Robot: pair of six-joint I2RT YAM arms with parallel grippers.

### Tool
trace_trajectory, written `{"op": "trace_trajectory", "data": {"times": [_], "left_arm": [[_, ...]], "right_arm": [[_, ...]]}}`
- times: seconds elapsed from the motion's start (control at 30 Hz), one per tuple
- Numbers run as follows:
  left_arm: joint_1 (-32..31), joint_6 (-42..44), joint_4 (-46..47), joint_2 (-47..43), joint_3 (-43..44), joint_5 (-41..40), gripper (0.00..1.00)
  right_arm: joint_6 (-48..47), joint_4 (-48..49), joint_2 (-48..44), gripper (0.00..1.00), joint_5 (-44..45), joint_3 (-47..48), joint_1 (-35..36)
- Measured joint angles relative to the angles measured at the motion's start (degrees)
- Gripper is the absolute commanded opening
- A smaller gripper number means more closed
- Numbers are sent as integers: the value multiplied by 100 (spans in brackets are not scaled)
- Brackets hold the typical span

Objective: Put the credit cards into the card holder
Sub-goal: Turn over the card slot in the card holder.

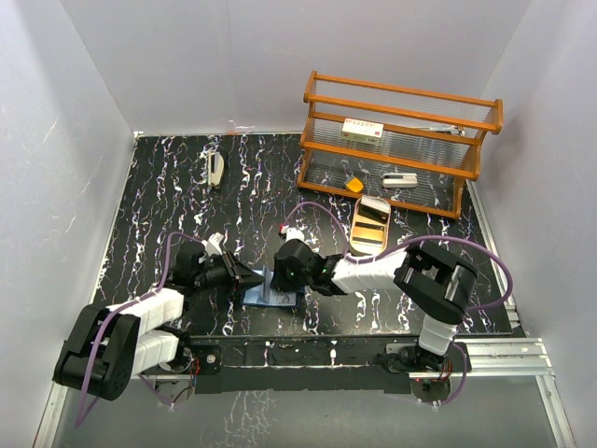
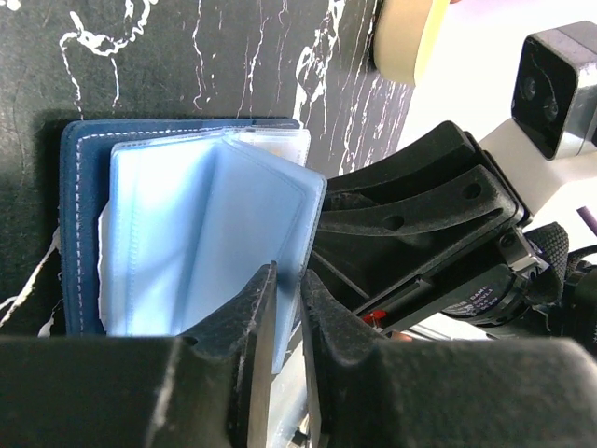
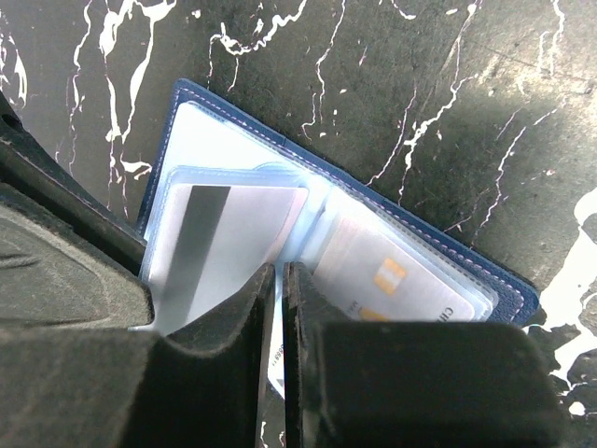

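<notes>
Right gripper (image 3: 280, 280) is nearly clenched, on what I can't tell, with the striped credit card (image 3: 224, 233) dead ahead in the card holder (image 3: 219, 131), left gripper (image 2: 287, 275) pinching its sleeve (image 2: 205, 233) from the left.

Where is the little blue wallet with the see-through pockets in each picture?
Top external: the navy-blue folding card holder lies low centre, near the front edge.
Left wrist: it fills the left half, open, pale sleeves up.
Right wrist: it sits centre, slanting down to the right.
Shared landmark: the black white-veined marbled tabletop under it.
</notes>
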Motion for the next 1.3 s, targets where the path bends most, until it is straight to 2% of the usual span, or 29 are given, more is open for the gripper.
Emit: {"op": "trace_trajectory", "data": {"times": [0.17, 0.33, 0.5, 0.63, 0.73, 0.9, 0.97, 1.03, 1.1, 1.3], "left_arm": [[-61, 79, -81, 0, 68, -20, 5], [-142, 57, -17, 20, 74, -26, 13], [-275, 15, 17, 33, 105, -70, 11], [-407, -76, 188, 127, 107, -81, 19], [-531, -133, 278, 203, 114, -129, 12], [-693, -203, 400, 245, 149, -205, 18], [-750, -221, 424, 245, 162, -221, 15], [-787, -223, 422, 245, 190, -254, 4], [-811, -214, 411, 247, 219, -282, 0], [-868, -179, 389, 334, 269, -343, 0]], "right_arm": [[-33, 328, -37, 10, -22, -192, -2], [-48, 634, -151, 13, -48, -446, -22], [-52, 883, -210, 14, -127, -621, -72], [-55, 1071, -299, 14, -223, -804, -133], [-57, 1202, -308, 15, -315, -876, -179], [-55, 1360, -334, 16, -433, -979, -229], [-55, 1403, -343, 16, -479, -1008, -256], [-55, 1445, -354, 17, -503, -1038, -267], [-55, 1484, -380, 18, -511, -1080, -289], [-50, 1526, -448, 22, -522, -1154, -332]]}}
